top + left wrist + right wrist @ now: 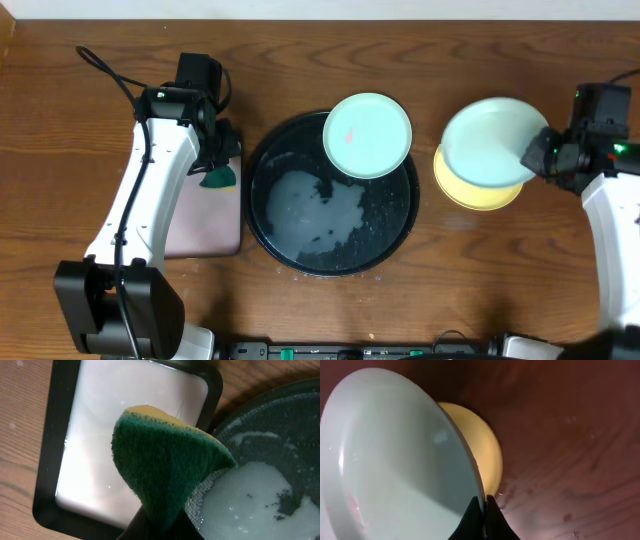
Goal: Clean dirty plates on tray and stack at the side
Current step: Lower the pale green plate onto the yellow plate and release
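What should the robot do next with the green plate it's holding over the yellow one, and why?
Probably lower it and let go. The right gripper pinches the round pale mint-green plastic plate by its rim, tilted over the round pale yellow plastic plate lying on the wooden table, so the stacking spot is right below.

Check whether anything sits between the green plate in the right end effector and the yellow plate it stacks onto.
Nothing visible does. The right end effector holds the green plate tilted over the yellow plate; nothing shows between them.
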`<state>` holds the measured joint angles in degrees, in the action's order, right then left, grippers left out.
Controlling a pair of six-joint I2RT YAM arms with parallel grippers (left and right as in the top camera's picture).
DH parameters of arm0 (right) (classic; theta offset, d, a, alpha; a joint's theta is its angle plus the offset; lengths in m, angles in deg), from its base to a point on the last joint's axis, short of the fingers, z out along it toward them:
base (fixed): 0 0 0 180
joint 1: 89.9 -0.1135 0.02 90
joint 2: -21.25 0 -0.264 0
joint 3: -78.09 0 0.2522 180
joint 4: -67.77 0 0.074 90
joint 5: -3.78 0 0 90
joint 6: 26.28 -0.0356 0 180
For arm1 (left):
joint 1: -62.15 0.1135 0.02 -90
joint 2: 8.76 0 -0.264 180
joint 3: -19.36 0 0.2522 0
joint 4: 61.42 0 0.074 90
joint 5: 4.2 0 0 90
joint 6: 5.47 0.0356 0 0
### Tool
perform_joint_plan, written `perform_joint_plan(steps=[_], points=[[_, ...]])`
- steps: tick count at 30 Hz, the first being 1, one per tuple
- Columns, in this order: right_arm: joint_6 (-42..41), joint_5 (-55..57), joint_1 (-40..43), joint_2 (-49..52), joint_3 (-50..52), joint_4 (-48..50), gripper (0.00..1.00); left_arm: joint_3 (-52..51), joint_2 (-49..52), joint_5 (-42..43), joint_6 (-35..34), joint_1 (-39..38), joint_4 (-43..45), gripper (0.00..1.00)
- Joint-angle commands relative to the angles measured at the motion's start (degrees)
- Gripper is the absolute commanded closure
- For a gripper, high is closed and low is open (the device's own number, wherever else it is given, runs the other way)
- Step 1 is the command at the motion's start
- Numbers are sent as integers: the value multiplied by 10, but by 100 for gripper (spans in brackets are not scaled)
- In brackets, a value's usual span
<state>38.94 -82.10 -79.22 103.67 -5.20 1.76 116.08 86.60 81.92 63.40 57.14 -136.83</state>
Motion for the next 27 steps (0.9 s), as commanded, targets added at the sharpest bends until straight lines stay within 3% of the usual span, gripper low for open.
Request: perform_joint_plan(steps=[1,11,14,17,27], points=[[7,-1,23,27,32,21,99,-2,-5,-13,5,1,-2,92],[7,-1,21,93,88,102,95,-2,-5,-13,5,1,2,92],[31,-14,14,109,89,106,78,-2,-5,-13,5,1,2,92],[64,-48,5,112,89,116,69,-2,-5,-13,5,1,2,92],[167,-180,-56,112,-16,98,57,-2,-5,-13,5,1,2,93]])
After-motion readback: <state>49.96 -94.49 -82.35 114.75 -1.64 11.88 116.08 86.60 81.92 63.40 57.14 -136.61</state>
